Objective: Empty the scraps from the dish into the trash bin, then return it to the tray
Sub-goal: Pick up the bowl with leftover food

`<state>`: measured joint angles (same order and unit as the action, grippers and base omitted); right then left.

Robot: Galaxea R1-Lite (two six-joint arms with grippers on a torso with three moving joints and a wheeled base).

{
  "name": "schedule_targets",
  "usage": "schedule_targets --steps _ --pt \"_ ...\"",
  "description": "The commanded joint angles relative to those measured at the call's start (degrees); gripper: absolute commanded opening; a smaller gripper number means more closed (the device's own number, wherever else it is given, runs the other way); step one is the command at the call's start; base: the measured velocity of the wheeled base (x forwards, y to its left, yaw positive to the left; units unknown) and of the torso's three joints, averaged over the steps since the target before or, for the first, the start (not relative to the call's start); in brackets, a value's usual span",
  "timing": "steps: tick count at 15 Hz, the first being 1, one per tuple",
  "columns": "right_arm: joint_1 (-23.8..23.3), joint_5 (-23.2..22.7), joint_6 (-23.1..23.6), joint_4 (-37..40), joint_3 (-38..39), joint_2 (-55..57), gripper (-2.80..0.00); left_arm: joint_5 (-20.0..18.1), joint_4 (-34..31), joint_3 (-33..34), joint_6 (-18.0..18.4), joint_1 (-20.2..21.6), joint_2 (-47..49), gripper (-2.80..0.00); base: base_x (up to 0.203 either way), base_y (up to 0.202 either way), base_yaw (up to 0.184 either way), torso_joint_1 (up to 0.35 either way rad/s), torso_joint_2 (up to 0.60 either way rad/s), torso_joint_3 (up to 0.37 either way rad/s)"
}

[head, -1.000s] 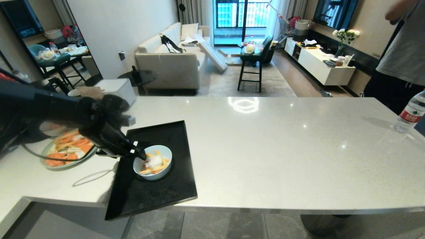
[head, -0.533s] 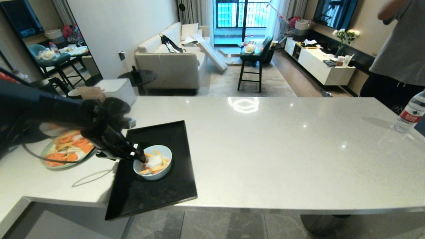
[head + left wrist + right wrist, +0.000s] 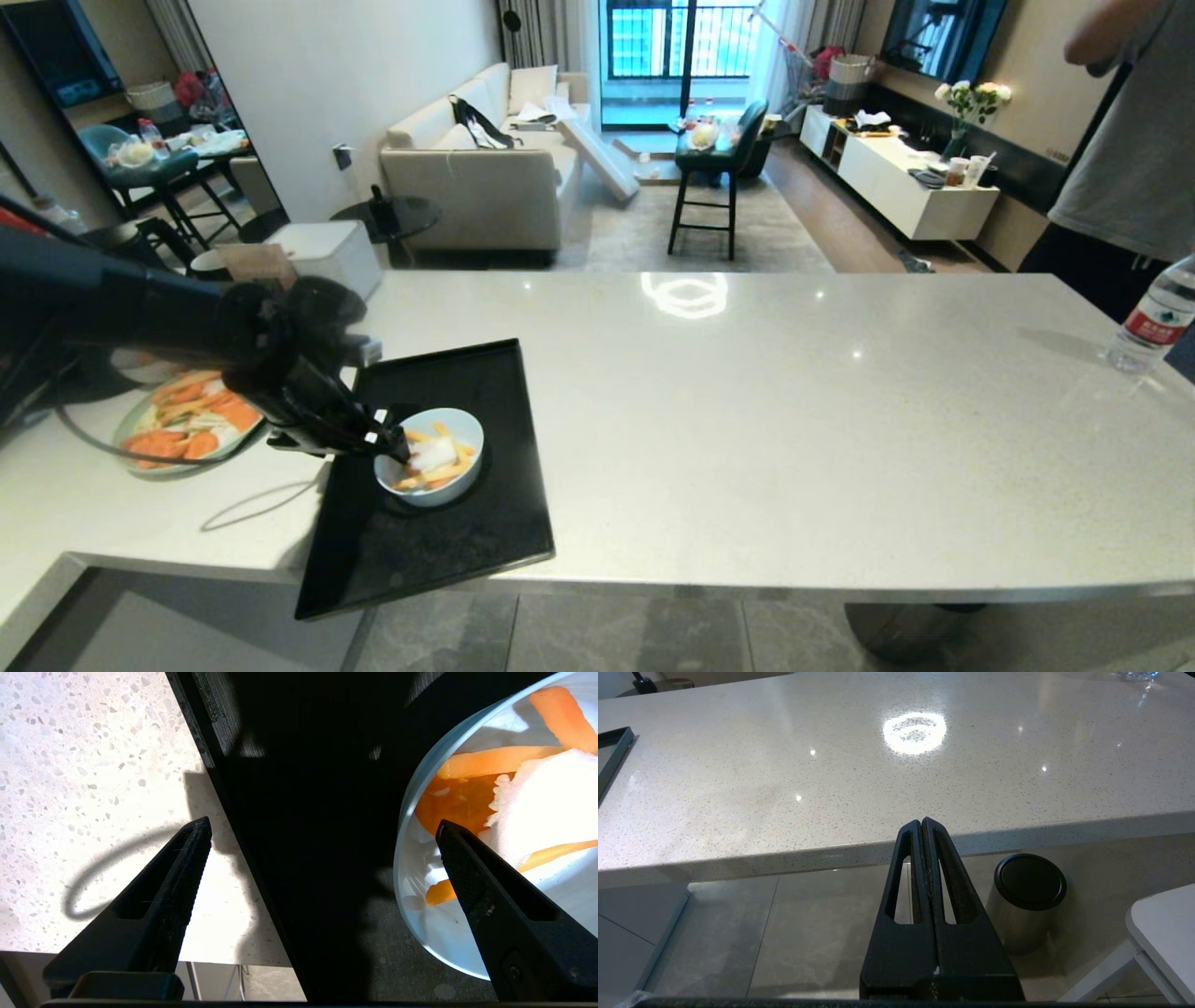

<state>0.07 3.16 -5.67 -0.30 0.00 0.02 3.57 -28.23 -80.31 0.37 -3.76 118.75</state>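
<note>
The left gripper (image 3: 373,446) is reaching in from the robot's left side and hanging at the dish's (image 3: 430,456) nine o'clock rim, its jaws spread wide. In the left wrist view the gripper (image 3: 322,828) is straddling that rim: one finger (image 3: 472,877) is sitting over the inside of the dish (image 3: 420,933), above the scraps (image 3: 490,760), and the other finger (image 3: 173,872) is hanging outside, over the edge of the tray (image 3: 303,812) and the speckled countertop (image 3: 93,765). Whether either finger is touching the dish cannot be told.

The dish, a small pale blue-white bowl, is standing upright on the black tray (image 3: 439,551), slightly toward the tray's nine o'clock side. The scraps (image 3: 431,457), thin yellow and orange strips around a white lump, are lying inside it. The tray is resting at an angle on the white countertop (image 3: 794,420), with its six o'clock corner jutting over the counter's near edge.

At the tray's nine o'clock a pale-green plate (image 3: 177,431) heaped with orange slices is sitting on the counter, partly hidden behind the left arm. A water bottle (image 3: 1153,317) is standing far off at the counter's three o'clock end, near a person in a grey shirt (image 3: 1134,159).

The right gripper (image 3: 922,822) is parked above the counter's level with its jaws pressed together, holding nothing. Below it on the floor a dark steel cylinder with a black top (image 3: 1027,900) is standing.
</note>
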Motion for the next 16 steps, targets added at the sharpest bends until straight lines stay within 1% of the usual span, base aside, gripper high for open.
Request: schedule_targets --steps 1,4,6,12,13,16 --pt "0.0 0.0 0.0 0.0 0.0 0.1 -2.8 0.0 -0.1 0.7 0.0 -0.6 -0.3 0.0 0.0 0.0 0.0 0.0 0.0 0.0" --pt "0.0 0.0 0.0 0.0 0.0 0.0 -2.8 0.1 0.3 1.1 0.0 -1.0 0.0 0.0 0.0 0.0 0.0 0.0 0.0 0.0" --pt "0.0 0.0 0.0 0.0 0.0 0.0 -2.8 0.0 1.7 1.2 0.0 -1.1 0.4 0.0 0.0 0.0 0.0 0.0 0.0 0.0" --pt "0.0 0.0 0.0 0.0 0.0 0.0 -2.8 0.0 1.9 1.5 0.0 -1.3 0.5 0.0 0.0 0.0 0.0 0.0 0.0 0.0" --pt "0.0 0.0 0.0 0.0 0.0 0.0 -2.8 0.0 2.0 1.6 0.0 -1.3 0.8 -2.8 0.0 0.0 0.0 0.0 0.0 0.0" --pt "0.0 0.0 0.0 0.0 0.0 0.0 -2.8 0.1 2.0 1.6 0.0 -1.1 1.0 -2.8 0.0 0.0 0.0 0.0 0.0 0.0"
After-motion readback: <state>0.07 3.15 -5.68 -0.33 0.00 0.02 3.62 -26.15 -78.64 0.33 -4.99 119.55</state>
